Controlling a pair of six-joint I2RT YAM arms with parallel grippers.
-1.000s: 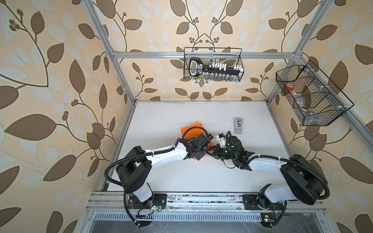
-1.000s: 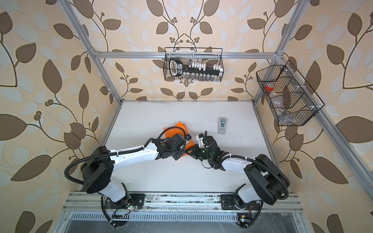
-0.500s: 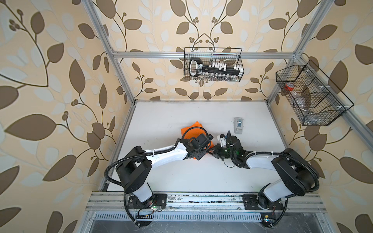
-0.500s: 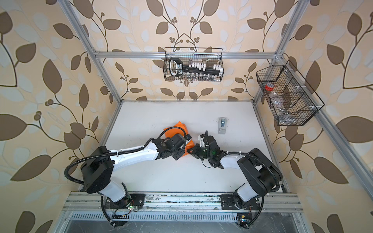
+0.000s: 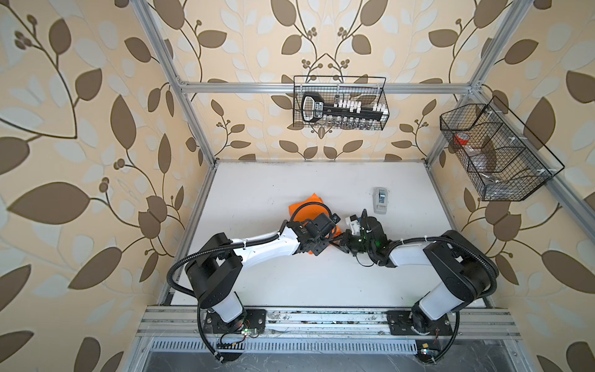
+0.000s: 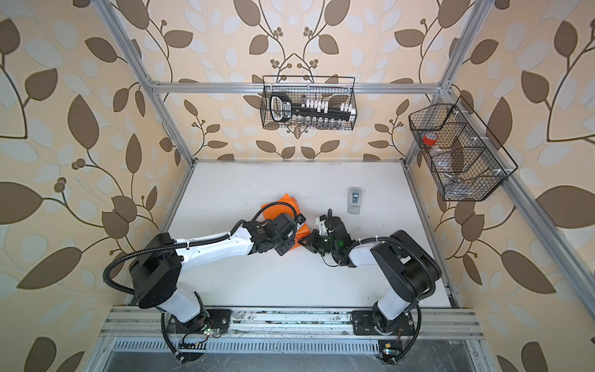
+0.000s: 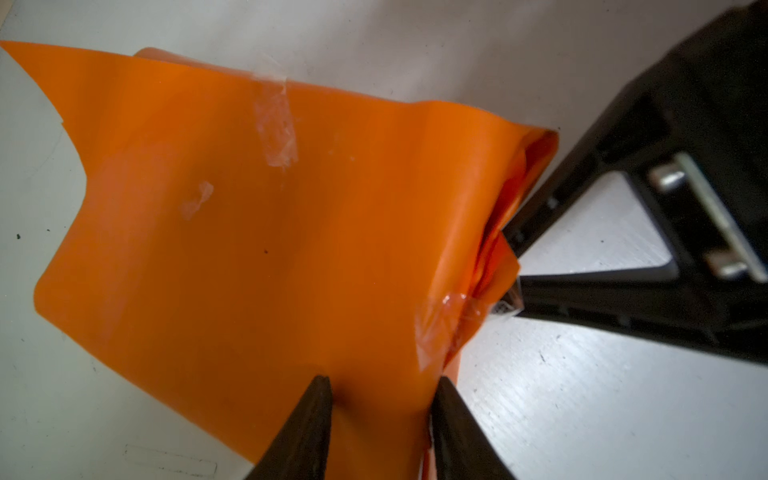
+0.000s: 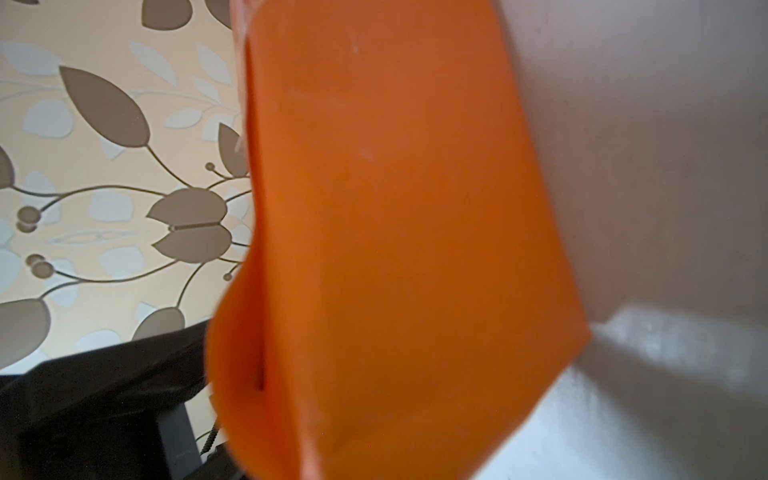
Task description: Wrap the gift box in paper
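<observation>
Where the left gripper meets the paper, its fingertips stand a narrow way apart, one on the paper's upper face, the other past its edge, with the wrapped paper between them. At the paper's folded end the right gripper is closed, tips against the flaps; whether a flap is pinched cannot be told. Clear tape strips lie across the orange folds. The gift box does not show; the paper is folded into a block shape. In both top views it lies near the middle of the white table, with the grey tape dispenser apart from it, farther back on the right.
</observation>
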